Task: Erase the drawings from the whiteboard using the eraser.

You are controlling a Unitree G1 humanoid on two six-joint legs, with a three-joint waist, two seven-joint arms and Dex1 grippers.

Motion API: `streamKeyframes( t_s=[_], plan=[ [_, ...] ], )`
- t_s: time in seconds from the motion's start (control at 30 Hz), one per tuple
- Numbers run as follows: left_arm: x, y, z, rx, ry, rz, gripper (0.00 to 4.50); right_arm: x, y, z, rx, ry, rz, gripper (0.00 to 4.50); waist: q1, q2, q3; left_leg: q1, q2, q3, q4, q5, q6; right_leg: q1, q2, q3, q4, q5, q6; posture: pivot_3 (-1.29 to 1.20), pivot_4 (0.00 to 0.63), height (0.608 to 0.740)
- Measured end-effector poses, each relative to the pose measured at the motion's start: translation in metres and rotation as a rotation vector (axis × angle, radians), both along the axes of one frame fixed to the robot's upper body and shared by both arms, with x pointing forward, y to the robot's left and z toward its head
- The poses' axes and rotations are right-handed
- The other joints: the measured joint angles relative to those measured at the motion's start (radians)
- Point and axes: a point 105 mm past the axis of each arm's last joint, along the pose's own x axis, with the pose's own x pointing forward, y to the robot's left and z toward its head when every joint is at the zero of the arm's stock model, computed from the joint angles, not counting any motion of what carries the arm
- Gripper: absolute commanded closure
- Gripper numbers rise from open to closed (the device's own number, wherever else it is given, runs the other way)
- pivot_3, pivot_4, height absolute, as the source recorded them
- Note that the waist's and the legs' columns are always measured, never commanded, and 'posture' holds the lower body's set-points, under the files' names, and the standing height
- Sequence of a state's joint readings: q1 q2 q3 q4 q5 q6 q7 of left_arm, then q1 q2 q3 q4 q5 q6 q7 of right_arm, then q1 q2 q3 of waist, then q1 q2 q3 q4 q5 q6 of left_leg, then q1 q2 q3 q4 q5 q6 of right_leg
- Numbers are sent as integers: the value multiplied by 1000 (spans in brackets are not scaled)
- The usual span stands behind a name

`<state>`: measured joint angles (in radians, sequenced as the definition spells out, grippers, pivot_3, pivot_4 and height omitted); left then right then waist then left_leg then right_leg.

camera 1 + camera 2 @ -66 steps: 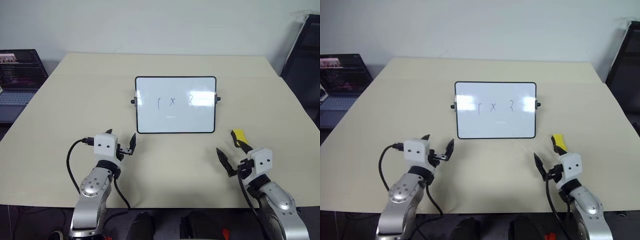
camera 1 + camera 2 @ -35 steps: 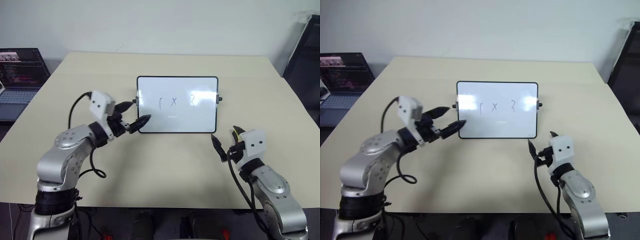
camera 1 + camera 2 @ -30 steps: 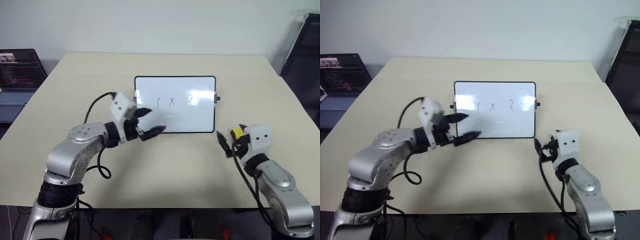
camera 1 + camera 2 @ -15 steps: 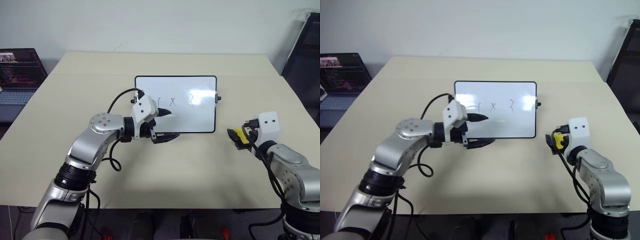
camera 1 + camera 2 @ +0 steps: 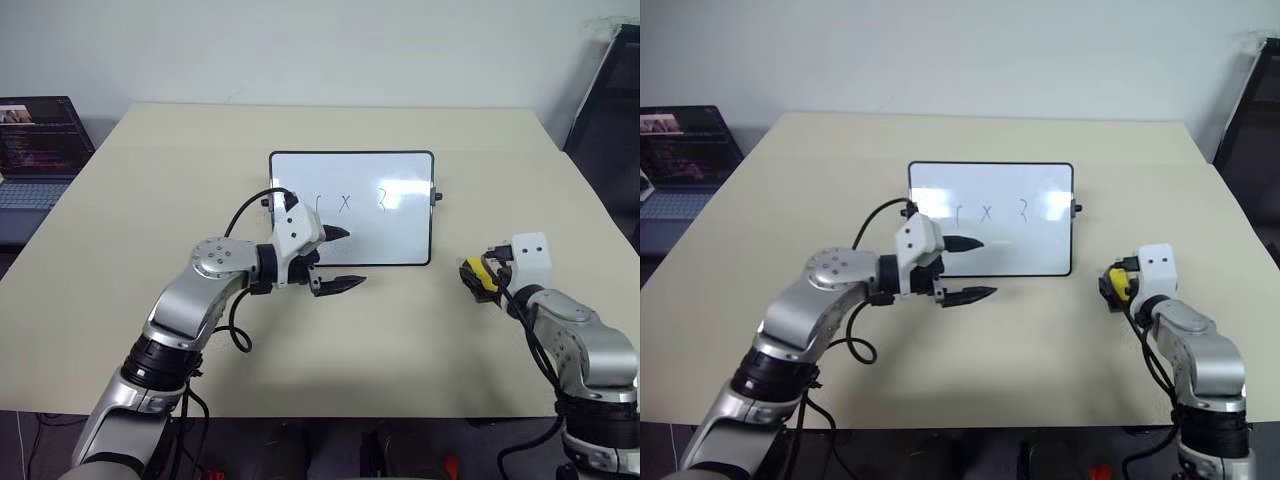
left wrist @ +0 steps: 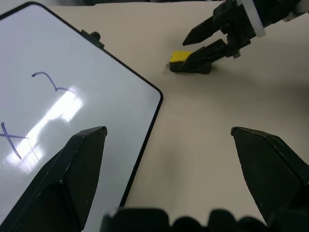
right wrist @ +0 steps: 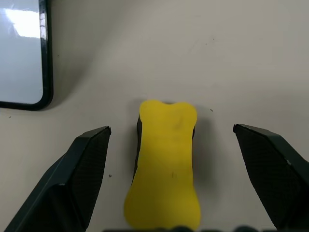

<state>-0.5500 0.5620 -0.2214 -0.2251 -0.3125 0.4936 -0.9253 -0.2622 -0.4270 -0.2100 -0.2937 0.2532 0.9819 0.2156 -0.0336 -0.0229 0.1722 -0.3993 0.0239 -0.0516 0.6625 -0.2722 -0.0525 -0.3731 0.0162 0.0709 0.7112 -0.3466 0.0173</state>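
**Right gripper lined up on the eraser, not yet closed**

Nearest the robot, the right gripper point(image 7: 169, 212) of two black fingers stood wide open, one finger on each side of the small bright yellow eraser block point(image 7: 165, 162) with its black underside. Neither finger touched it. The eraser lay flat on the pale beige tabletop point(image 5: 400, 340), near the table's right side and off the lower right corner of the board. It sat lengthwise along the gripper's line, roughly centred in the gap. To do this step well, I judged the gripper should ease further forward and down until the fingers flank the eraser's narrow waist. Then it should close squarely across the yellow sides, so that the block does not twist or skid on the smooth table.

The right forearm reached forward and slightly down, wrist bent toward the table. The left gripper point(image 5: 335, 260), also of two black fingers, stood open and empty. Its arm was bent across the middle of the table, the fingers pointing rightward just in front of the board's lower edge.

Farther off, the small glossy white whiteboard point(image 5: 400, 240) with a thin black frame lay at the table's centre. The thin dark marker drawings point(image 5: 346, 202) remained in a row on it, unerased.
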Motion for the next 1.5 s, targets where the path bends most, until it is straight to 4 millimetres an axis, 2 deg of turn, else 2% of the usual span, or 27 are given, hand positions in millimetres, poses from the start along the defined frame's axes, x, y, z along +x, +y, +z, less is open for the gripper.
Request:
streamKeyframes(
  t_s=[0.23, 0.33, 0.57, 0.7, 1.07, 1.1, 1.2, 1.4, 1.5],
  plan=[
    [-2, -3, 1, -1, 14, 8, 0, 4, -2, -1, 9, -1, -6, 27, 0, 0, 0, 0, 0, 0, 0, 0, 0, 0, 0, 0, 0, 0, 0, 0, 150, 740],
    [-3, -4, 3, 0, 8, 7, 0, 5, -2, 1, 10, -5, -5, 567, 0, 0, 0, 0, 0, 0, 0, 0, 0, 0, 0, 0, 0, 0, 0, 0, 150, 740],
    [-2, -4, 4, 3, 12, 13, 0, 5, -2, 2, 13, -8, -7, 3145, 0, 0, 0, 0, 0, 0, 0, 0, 0, 0, 0, 0, 0, 0, 0, 0, 150, 740],
    [-2, -3, 5, 1, 13, 19, 0, 5, 0, 2, 19, -8, 0, 4461, 1, 0, 0, 0, 0, 0, 0, 0, 0, 0, 0, 0, 0, 0, 0, 0, 150, 740],
    [-2, -2, 7, 2, 11, 23, 0, 4, 7, 3, 19, -14, 21, 4461, 0, 0, 0, 0, 0, 0, 0, 0, 0, 0, 0, 0, 0, 0, 0, 0, 150, 740],
    [-2, -2, 7, 2, 11, 24, 0, 4, 8, 4, 17, -20, 28, 4292, 0, 0, 0, 0, 0, 0, 0, 0, 0, 0, 0, 0, 0, 0, 0, 0, 150, 740],
    [-2, -1, 8, 1, 9, 26, 0, 4, 10, 9, 7, -53, 37, 3544, 1, 0, 0, 0, 0, 0, 0, 0, 0, 0, 0, 0, 0, 0, 0, 0, 150, 740],
    [-2, -1, 8, -1, 8, 27, 0, 2, 4, 24, -20, -111, 24, 1422, 1, 0, 0, 0, 0, 0, 0, 0, 0, 0, 0, 0, 0, 0, 0, 0, 150, 740],
    [-2, -2, 8, -2, 9, 26, 0, -1, 0, 18, -13, -77, 12, 380, 1, 0, 0, 0, 0, 0, 0, 0, 0, 0, 0, 0, 0, 0, 0, 0, 150, 740]
  ],
)
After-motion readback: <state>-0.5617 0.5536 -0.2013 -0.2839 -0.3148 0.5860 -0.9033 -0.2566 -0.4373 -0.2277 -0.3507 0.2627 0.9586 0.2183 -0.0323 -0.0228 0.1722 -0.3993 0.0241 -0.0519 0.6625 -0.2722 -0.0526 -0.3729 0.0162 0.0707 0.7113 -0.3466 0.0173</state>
